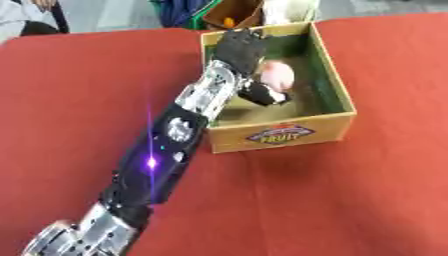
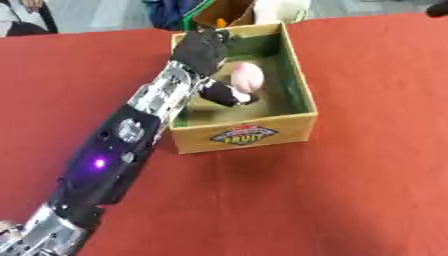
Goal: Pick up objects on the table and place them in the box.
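Observation:
A cardboard box (image 1: 331, 125) with a green lining and a "FRUIT" label on its front stands on the red table. My left arm reaches in from the lower left, over the box's left wall. My left hand (image 1: 240, 48) is inside the box, spread open, with a round pink object (image 1: 279, 75) beside its thumb. The box floor under the hand is partly hidden. A small dark part of my right hand (image 2: 437, 9) shows at the top right corner of the right eye view.
The red tablecloth (image 1: 350, 200) spreads round the box on all sides. Behind the box, at the table's far edge, stand a brown container (image 1: 234, 14) with something orange in it and a blue item (image 1: 182, 11).

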`<state>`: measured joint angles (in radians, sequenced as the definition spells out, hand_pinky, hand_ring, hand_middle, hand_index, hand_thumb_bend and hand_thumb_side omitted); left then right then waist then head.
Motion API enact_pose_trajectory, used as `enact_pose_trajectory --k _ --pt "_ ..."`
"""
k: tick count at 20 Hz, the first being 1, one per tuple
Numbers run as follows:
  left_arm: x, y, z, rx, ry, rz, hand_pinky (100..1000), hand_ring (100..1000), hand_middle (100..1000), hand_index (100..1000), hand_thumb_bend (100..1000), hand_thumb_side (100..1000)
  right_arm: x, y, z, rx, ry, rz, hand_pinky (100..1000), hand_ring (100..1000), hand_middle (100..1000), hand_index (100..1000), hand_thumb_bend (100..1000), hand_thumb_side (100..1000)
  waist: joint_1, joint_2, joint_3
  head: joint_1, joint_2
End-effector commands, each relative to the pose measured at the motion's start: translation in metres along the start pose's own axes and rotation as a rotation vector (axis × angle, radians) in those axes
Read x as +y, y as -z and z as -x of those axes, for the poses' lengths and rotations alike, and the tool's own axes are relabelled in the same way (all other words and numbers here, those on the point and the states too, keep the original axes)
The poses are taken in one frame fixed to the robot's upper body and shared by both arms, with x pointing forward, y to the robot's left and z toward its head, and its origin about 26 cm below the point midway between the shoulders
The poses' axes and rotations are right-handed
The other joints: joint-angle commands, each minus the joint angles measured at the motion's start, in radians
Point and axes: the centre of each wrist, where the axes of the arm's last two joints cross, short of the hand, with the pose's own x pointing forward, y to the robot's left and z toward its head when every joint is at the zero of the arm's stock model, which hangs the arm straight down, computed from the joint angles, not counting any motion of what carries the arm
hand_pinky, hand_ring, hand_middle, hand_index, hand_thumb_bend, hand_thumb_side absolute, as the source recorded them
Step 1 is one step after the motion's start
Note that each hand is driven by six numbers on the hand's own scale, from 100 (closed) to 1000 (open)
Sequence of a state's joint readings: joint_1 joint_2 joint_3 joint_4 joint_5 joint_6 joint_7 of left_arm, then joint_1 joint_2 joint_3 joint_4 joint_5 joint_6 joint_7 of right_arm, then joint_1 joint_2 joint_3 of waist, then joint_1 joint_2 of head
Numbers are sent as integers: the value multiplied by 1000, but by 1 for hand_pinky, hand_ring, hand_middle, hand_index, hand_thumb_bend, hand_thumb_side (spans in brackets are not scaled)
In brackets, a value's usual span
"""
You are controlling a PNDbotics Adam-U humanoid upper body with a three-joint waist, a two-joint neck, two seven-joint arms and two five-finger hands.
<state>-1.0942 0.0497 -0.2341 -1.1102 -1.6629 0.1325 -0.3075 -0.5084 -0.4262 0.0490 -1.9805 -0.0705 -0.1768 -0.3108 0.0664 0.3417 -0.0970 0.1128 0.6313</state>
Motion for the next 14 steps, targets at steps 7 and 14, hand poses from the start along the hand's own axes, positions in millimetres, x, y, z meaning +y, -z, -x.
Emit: enact_pose_trajectory --k 7,14 --pt "46 -21 35 161 -188 -435 587 729 656 822 565 875 -7 3 -6 -23 -29 8 533 640 567 783 100 432 -3 -32 22 -16 26" --pt "69 -66 89 208 -607 -654 558 607 531 759 230 870 -14 0 -5 -18 -64 26 534 640 568 783 100 432 -9 -46 69 -66 50"
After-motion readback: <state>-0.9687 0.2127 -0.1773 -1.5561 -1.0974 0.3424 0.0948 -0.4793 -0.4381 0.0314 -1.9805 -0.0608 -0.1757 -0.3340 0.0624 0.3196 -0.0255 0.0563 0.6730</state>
